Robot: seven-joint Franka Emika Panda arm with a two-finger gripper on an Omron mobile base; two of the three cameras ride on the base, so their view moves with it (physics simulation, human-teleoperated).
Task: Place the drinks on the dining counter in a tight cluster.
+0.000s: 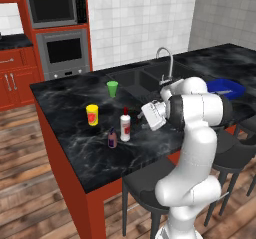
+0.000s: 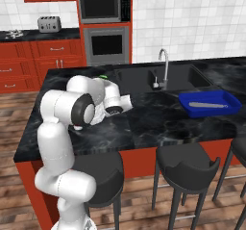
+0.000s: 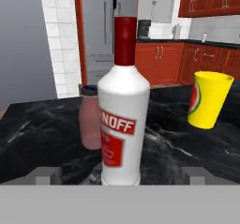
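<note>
On the dining counter (image 1: pixel 85 155) stands the white bottle with red cap and label (image 1: pixel 125 125), upright. Close to its left is the shorter purple bottle (image 1: pixel 112 138). My gripper (image 1: pixel 139 117) hovers just right of the white bottle, pointing at it, open and holding nothing. In the hand view the white bottle (image 3: pixel 123 124) rises close and centred, with the gripper (image 3: pixel 120 176) wide open and its fingertips (image 3: pixel 44 175) apart on either side of the base. The purple bottle (image 3: pixel 90 120) stands right behind it to the left.
A yellow cup (image 1: pixel 92 115) with a red mark stands left of the bottles, a green cup (image 1: pixel 112 88) farther back. The sink and curved faucet (image 1: pixel 165 58) lie behind my arm, a blue tray (image 2: pixel 209 103) to the right. Dark stools (image 2: pixel 185 166) line the counter's near edge.
</note>
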